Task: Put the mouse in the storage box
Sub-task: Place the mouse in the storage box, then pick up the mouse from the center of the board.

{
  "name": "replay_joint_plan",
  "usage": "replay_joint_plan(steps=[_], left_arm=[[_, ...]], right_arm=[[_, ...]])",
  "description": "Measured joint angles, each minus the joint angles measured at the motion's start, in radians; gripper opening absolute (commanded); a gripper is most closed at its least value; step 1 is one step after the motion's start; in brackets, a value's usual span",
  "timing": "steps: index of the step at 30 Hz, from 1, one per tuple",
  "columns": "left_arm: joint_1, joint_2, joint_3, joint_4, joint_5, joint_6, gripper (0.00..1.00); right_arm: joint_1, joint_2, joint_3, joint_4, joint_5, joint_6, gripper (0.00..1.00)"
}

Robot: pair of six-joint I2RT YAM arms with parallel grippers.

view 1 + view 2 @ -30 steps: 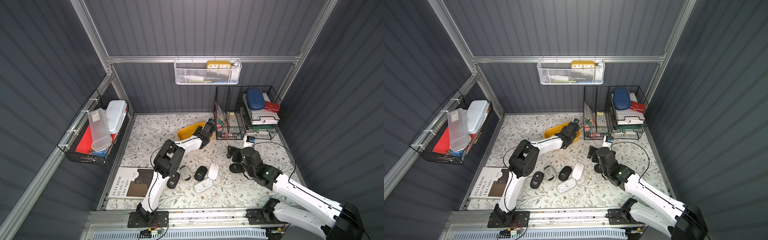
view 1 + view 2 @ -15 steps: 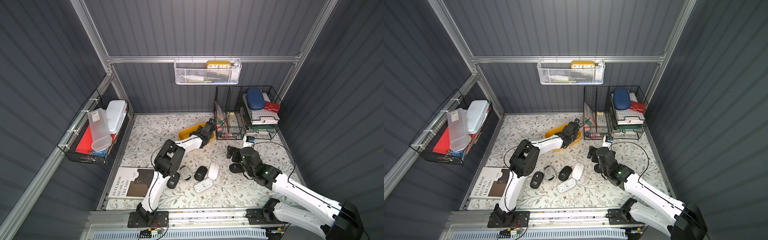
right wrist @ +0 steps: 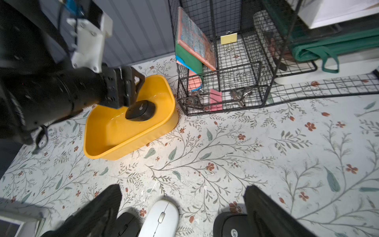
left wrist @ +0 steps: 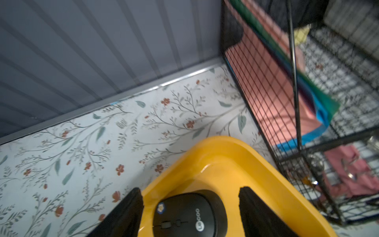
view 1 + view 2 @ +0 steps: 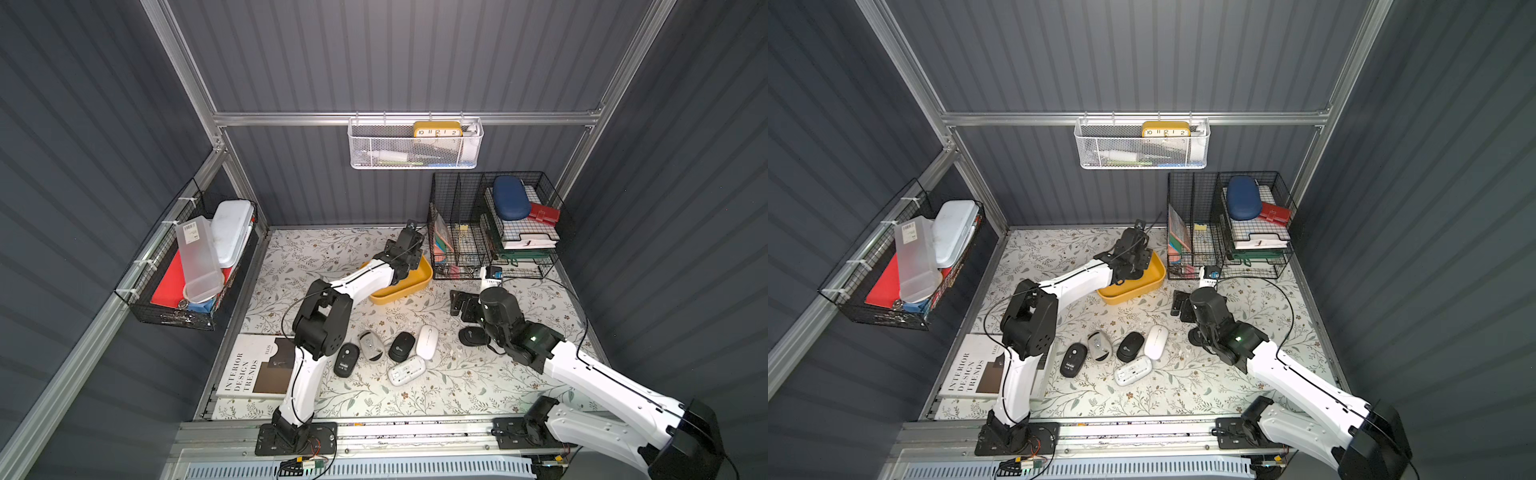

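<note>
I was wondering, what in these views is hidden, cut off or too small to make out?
The black mouse in the storage box: hidden under the left gripper in both top views; the left wrist view's edge cuts part off.
A second black mouse: right wrist view, cut by the edge and partly behind the right gripper.
The white mesh basket: contents too small in the top views.

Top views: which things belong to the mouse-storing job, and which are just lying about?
Job: storage box, black mouse inside it, left gripper, loose mice.
Lying about: wire organiser, white mesh basket, book, side wall basket.
</note>
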Motion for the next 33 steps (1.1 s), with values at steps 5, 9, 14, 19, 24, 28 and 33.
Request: replay_joint_plan(steps=[5,9,14,19,24,28,33], left_arm=[[0.08,-0.256,-0.172,0.01,0.068,-0.162,0.84],[0.152,-0.504,-0.381,0.033,0.119,-0.281,0.89],[0.214,-0.743,-0.553,0.035,0.127,-0.398,0.99],[0.222,-0.892,-0.63,0.028,0.083,-0.447,0.99],[0.222,-1.004,-0.673,0.029,0.02,-0.464,0.99],[0.222,-1.078,-0.706,0.03,-0.02,-0.472,0.99],[0.222,-1.116,-0.721,0.034,-0.049,-0.472,0.99]], right_arm=[[0.108,0.1,0.103,-0.113,-0.021,-0.039,0.98],[0.206,0.219,0.179,-0.173,-0.098,-0.055,0.98],[0.265,0.375,0.279,-0.221,-0.216,-0.035,0.97],[0.341,0.555,0.441,-0.273,-0.278,-0.03,0.97],[0.39,0.717,0.587,-0.336,-0.311,-0.039,0.97],[0.391,0.795,0.632,-0.376,-0.336,-0.04,0.96],[0.389,0.879,0.7,-0.417,-0.359,-0.041,0.94]])
